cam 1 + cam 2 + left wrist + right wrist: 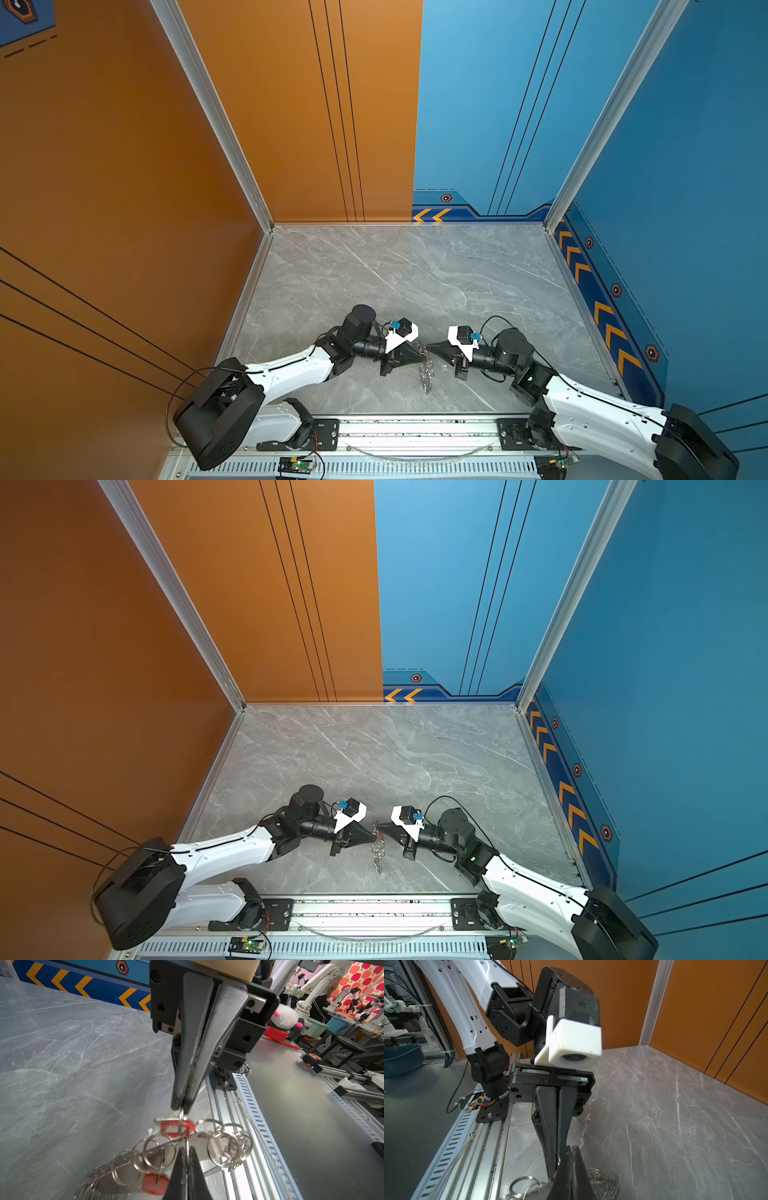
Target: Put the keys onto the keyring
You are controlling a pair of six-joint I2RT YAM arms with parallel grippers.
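Left wrist view: my left pincer (187,1150) and right pincer (180,1108) clamp the silvery, ring-edged keyring (216,1148); opposed tugging could slip it, shaking orange-red-tagged keys (174,1127) loose.

Grey marbled tabletop (374,270), walled in orange panel (104,166) and blue panel (685,145), with orange chevrons (598,307) along the blue base. Slotted aluminium rail (415,432) at near edge. Beyond, blurred: perhaps a white plush toy (284,1016), green bin (316,1027), black stool (351,1045).

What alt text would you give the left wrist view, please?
The left gripper and right gripper, both shut, meet tip to tip over a marble table, each pinching a split ring of the keyring; two orange-tagged keys sit among its rings.
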